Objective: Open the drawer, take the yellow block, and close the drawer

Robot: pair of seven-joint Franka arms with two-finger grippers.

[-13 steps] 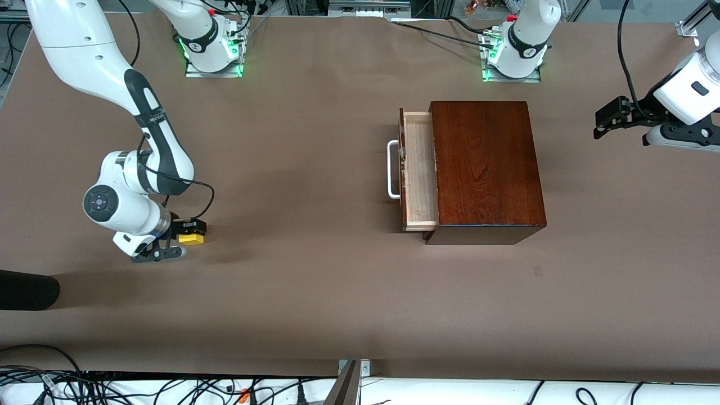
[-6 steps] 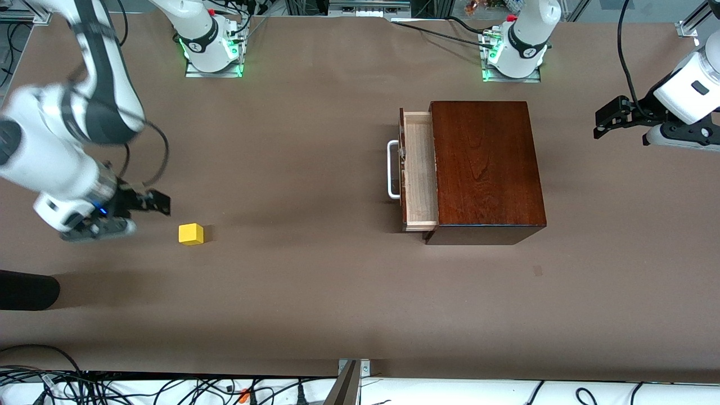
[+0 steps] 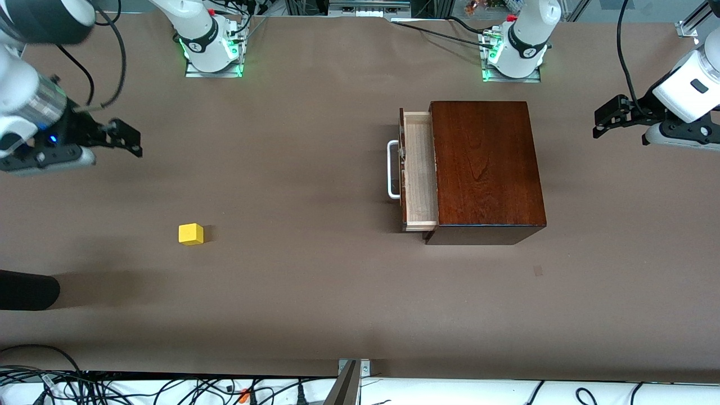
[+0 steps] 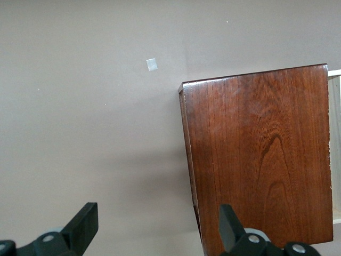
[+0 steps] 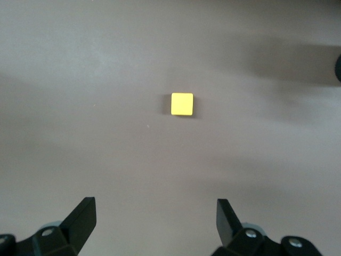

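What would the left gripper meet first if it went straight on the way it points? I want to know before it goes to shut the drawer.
Probably bare table beside the wooden box: the left gripper, jaws open, looks down past the box's edge. One jaw lines up near that edge, so it might clip the box; depth is unclear.

A wide table covered in matte brown sheeting (image 3: pixel 315 292) is carrying everything here. A dark reddish-brown polished wooden box (image 3: pixel 486 169) is sitting directly on it toward the left arm's end, its pale-lined drawer with a white U-shaped bar handle (image 3: pixel 419 177) standing partly pulled out. A small bright yellow cube (image 3: pixel 190 234) is lying on the bare surface well apart from the box, toward the right arm's end and slightly nearer the front camera.
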